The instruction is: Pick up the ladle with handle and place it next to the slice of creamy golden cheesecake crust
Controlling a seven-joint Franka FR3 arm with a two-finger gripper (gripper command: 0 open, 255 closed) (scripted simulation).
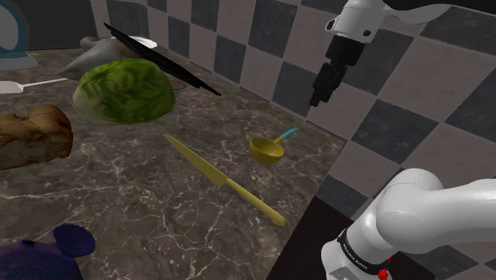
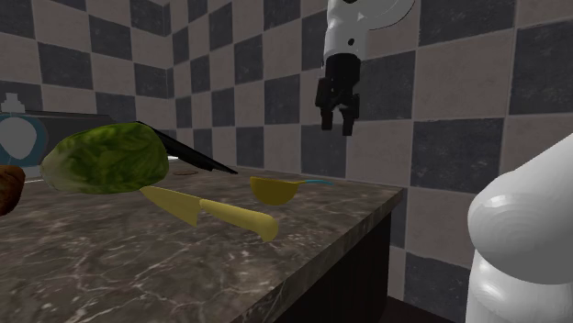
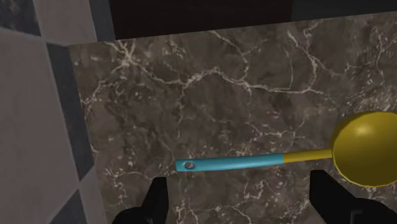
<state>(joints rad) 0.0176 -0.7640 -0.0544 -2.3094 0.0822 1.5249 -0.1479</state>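
A ladle [image 1: 266, 149] with a yellow bowl and a blue handle lies on the dark marble counter [image 1: 143, 199], near the corner by the checkered wall. My gripper [image 1: 320, 99] hangs open well above it, against the wall tiles. In the wrist view the ladle [image 3: 299, 156] lies flat below the gripper [image 3: 238, 191]. Its blue handle runs across between the two spread fingers [image 3: 156, 194], which touch nothing. A golden-brown crusty slice [image 1: 32, 135] sits at the shoulder view's far left. In the second exterior view the gripper [image 2: 337, 124] hovers above and right of the ladle [image 2: 275, 189].
A yellow knife [image 1: 222, 179] lies diagonally in front of the ladle. A big green lettuce head [image 1: 125, 91] stands between ladle and slice, with a long black flat thing [image 1: 159, 60] behind it. A purple object [image 1: 40, 254] sits at the front. The counter ends just beyond the ladle.
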